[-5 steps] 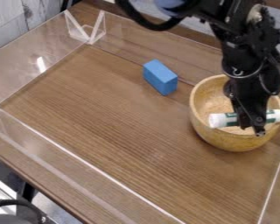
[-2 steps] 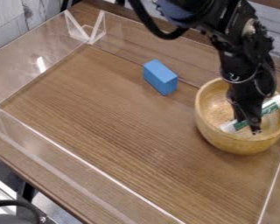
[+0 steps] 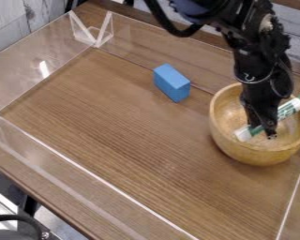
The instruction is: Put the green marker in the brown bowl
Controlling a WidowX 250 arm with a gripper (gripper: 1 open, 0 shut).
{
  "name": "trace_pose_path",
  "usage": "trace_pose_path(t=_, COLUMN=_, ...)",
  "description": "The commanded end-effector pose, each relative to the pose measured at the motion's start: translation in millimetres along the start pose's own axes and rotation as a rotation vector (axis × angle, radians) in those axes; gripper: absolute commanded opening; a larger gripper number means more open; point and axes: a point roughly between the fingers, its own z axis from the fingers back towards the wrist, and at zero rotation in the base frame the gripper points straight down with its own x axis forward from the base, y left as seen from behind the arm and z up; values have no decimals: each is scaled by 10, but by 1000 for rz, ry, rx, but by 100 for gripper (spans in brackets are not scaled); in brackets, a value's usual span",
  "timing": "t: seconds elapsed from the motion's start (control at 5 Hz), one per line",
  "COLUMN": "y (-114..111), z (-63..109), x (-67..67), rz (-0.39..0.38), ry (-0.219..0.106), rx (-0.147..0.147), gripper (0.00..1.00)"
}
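Note:
The brown bowl (image 3: 231, 131) stands at the right of the wooden table. The green marker (image 3: 288, 106) lies in it at a slant. Its low end rests on the bowl's floor and its green top end pokes up over the right rim. My gripper (image 3: 262, 128) reaches steeply down into the bowl, with its black fingers drawn together and the tips at the marker's lower half. The fingers cover that part of the marker, so I cannot tell whether any of it sits between them.
A blue block (image 3: 172, 82) lies left of the bowl, near the table's middle. Clear acrylic walls (image 3: 40, 70) fence the table, with a clear folded stand (image 3: 90, 30) at the back left. The black arm (image 3: 247, 37) comes in from the top right.
My gripper has shifted a little to the left and its fingers have closed. The marker has tipped from lying nearly level to a slant, and its right end now stands over the rim.

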Motion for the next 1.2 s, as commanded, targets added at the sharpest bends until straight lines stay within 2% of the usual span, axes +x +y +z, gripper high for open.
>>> trace_pose_path(t=0.0, y=-21, z=-117, x=-44, rz=6, ry=22, rx=-12, gripper=0)
trace_pose_path(t=1.0, y=44, z=-387, x=-37, rz=2, ry=40, rx=-9, gripper=0)
